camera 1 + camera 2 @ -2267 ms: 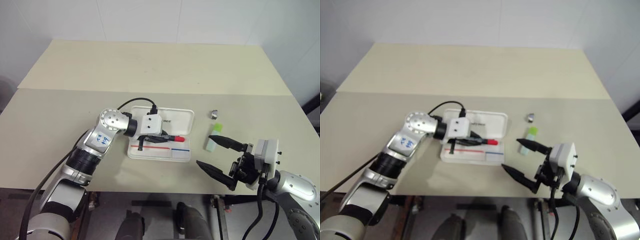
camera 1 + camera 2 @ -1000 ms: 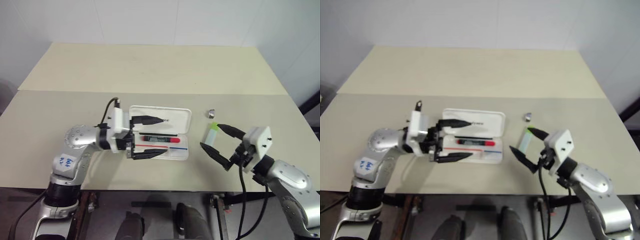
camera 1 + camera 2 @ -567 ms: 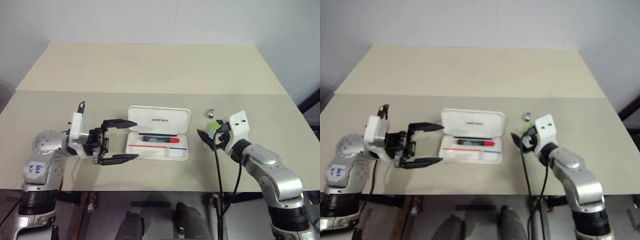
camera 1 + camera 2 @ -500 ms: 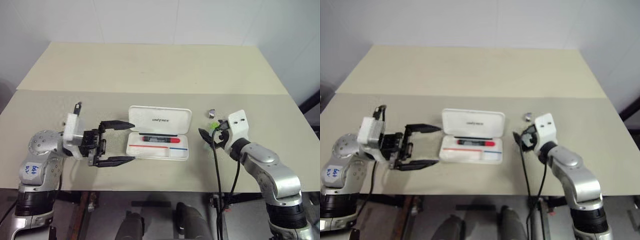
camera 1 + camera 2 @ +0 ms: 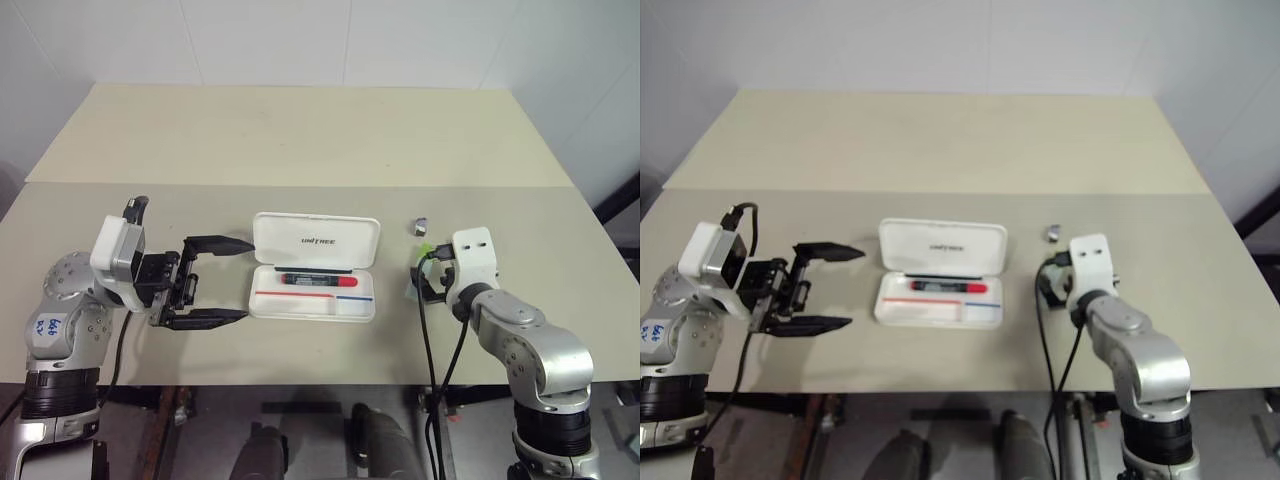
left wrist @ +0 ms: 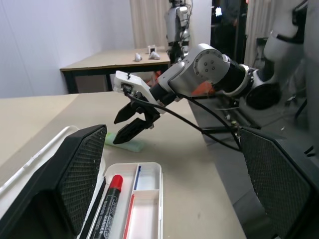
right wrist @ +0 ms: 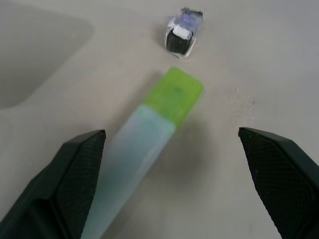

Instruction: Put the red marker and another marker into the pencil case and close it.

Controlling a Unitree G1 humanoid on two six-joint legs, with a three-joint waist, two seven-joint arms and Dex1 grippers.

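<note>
1. Pencil case (image 5: 314,268) lies open on the table (image 5: 300,140), red marker (image 5: 318,279) inside.
2. Pale green highlighter (image 7: 144,144), lime cap, lies between the right gripper's (image 7: 172,169) wide fingers.
3. Left gripper (image 5: 215,281) gapes empty beside the case.

The red marker (image 5: 318,279) lies in the open pencil case (image 5: 314,266); the highlighter (image 7: 144,149) lies right of it.

Bare table (image 5: 300,140) all round open pencil case (image 5: 315,266); small clip (image 5: 422,226) near green highlighter (image 7: 149,134).
</note>
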